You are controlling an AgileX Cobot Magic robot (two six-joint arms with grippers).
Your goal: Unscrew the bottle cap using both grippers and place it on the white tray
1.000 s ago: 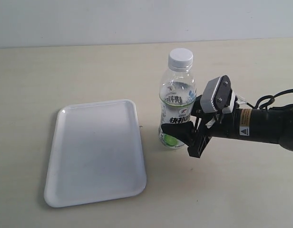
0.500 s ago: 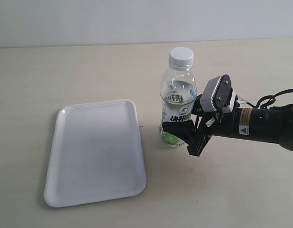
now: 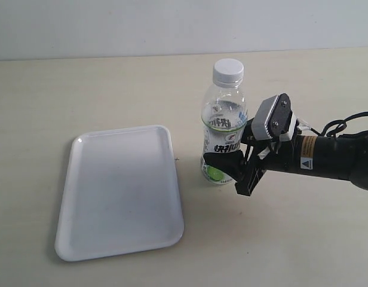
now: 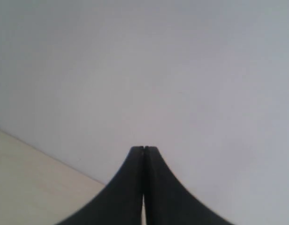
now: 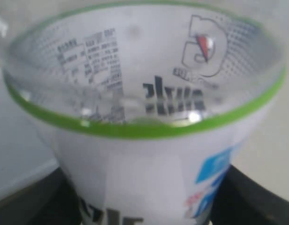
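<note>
Exterior view shows the job barely begun. The bottle cap (image 3: 227, 70) sits screwed on the neck of the bottle (image 3: 223, 134), which stands upright on the desk (image 3: 291, 239). The white tray (image 3: 119, 191) lies bare, off beyond the bottle on the side away from the right pincer (image 3: 227, 168), a small gap of desk between the two. As I read it, only the first step is done: the bottle is braced. The twisting off and the carry to the tray are both left.

The right pincer has come in low and nearly level, its arm stretched flat just above the desk, and it grips the lower labelled part of the bottle. One dark finger crosses the front of the label and the other sits by the far flank. Its own wrist view bears this out: the bottle (image 5: 144, 140) fills the space between the fingers (image 5: 250, 199), which sit against its sides. The cap is well above this pincer, untouched.

The left pincer (image 4: 143, 151) is out of the exterior view. Its wrist view shows the tips pressed tight together, holding nothing, aimed at a pale wall (image 4: 158, 70) with a strip of desk beneath. No bottle or cap shows near it, so it has yet to reach the cap.
</note>
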